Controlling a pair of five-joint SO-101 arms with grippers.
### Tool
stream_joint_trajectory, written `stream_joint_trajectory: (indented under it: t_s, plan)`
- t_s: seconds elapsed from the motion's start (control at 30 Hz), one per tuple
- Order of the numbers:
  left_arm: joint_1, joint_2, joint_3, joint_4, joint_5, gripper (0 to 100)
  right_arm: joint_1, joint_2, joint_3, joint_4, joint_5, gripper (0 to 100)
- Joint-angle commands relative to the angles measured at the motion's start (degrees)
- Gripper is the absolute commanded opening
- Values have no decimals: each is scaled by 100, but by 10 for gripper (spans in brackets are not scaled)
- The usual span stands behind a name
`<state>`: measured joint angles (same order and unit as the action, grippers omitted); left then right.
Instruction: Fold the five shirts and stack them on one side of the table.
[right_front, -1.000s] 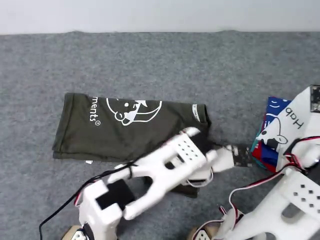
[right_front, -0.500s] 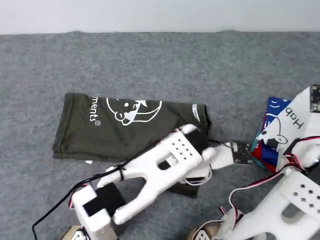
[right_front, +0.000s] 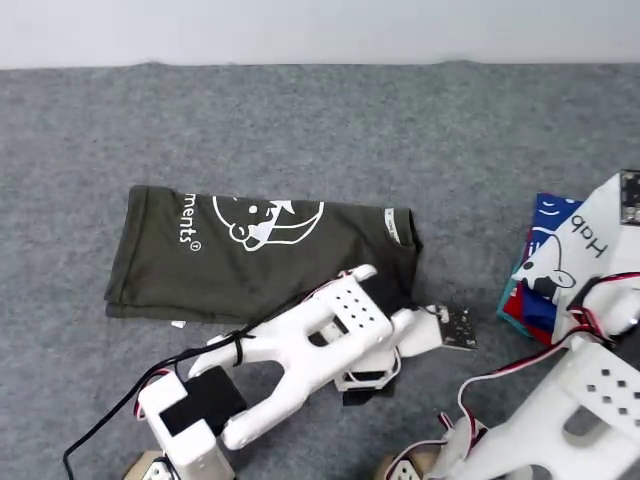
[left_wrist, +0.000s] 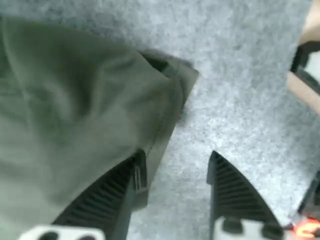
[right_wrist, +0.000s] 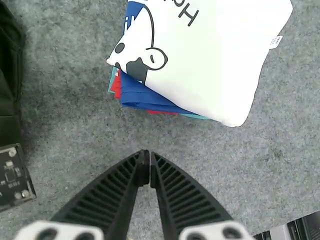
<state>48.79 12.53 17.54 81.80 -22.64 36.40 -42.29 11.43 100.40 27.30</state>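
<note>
Shirt (right_front: 240, 268), dark olive, white graphic print

place: robotics test bench | evidence: grey carpeted table (right_front: 300, 120), plain white wall (right_front: 300, 30)

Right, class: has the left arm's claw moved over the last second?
Yes. In the high view the left claw has drawn back toward the near table edge, away from the shirt stack, which stays put.
</note>
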Motion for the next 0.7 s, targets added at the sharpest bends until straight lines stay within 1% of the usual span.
stream_joint_trajectory:
  t_s: [0.0,0.07,0.13,0.27,0.33,0.57,0.67]
  plan:
    - [-255,-325,277,-695,-44,210,48,-110,-132,215,35,15]
    - [-475,-220,338,-941,-44,210,48,-110,44,215,35,15]
    - [-607,44,312,-1011,-53,210,48,-110,185,215,35,15]
    - [-607,352,4,-703,-193,205,40,-110,237,215,35,15]
    - [-598,466,-92,-677,-202,194,40,-110,229,198,35,15]
    - [-88,554,-119,-607,-193,96,40,-110,229,198,35,15]
    - [-18,545,-154,-580,-193,47,57,-110,220,198,35,15]
